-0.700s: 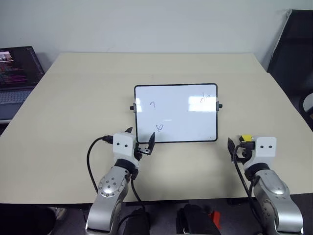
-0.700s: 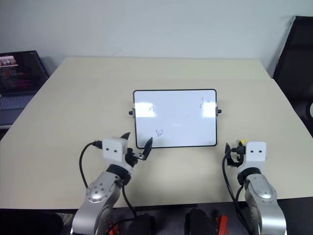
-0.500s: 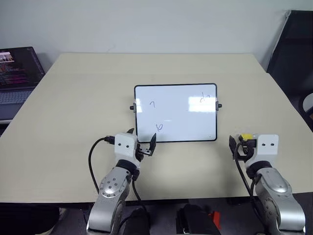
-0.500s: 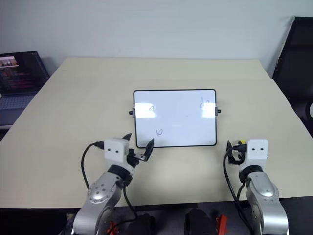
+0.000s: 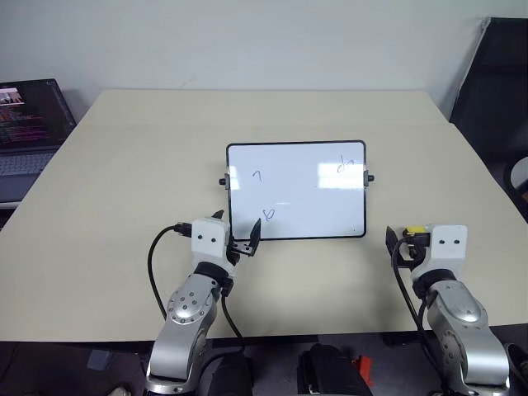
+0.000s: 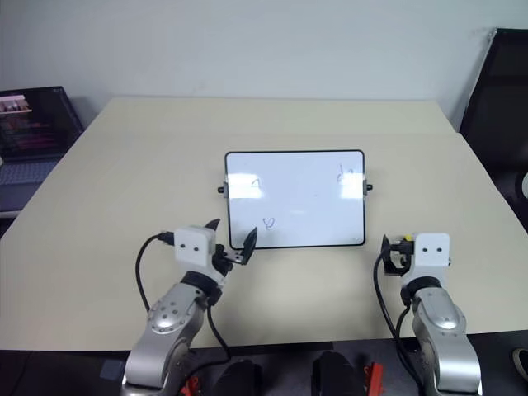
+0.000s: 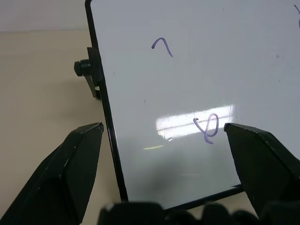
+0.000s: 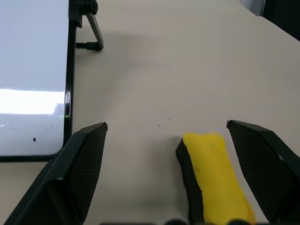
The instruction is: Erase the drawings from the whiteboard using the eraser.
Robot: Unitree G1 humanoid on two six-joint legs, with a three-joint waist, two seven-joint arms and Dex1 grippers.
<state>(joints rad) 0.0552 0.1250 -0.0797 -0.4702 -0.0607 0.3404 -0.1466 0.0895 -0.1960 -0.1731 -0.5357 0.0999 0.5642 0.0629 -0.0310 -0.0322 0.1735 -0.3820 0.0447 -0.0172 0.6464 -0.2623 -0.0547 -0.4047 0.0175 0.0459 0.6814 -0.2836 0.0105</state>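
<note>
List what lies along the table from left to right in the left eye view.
Dark laptop → left hand → black-framed white whiteboard → right hand with the small yellow eraser.

head eyes look down at the whiteboard point(image 5: 296, 190); both wrist views see its edges close.

The flat rectangular whiteboard with its thin frame point(image 5: 296, 191) stood at the middle of the broad wooden table point(image 5: 124, 173), and the three small marker drawings sat on it: one near its left edge point(image 5: 257, 175), one near its front-left corner point(image 5: 267, 214), one near its far right corner point(image 5: 346, 167). The small block eraser point(image 8: 215, 176) lay on the table to the right of the board and apart from it, between the spread fingers of the right gripper point(image 5: 406, 245), while the left gripper point(image 5: 238, 233) stood at the board's front-left corner, fingers spread. An open laptop point(image 5: 29, 132) stood beyond the table's left edge, and a dark chair point(image 5: 495, 91) stood off its far right corner.
</note>
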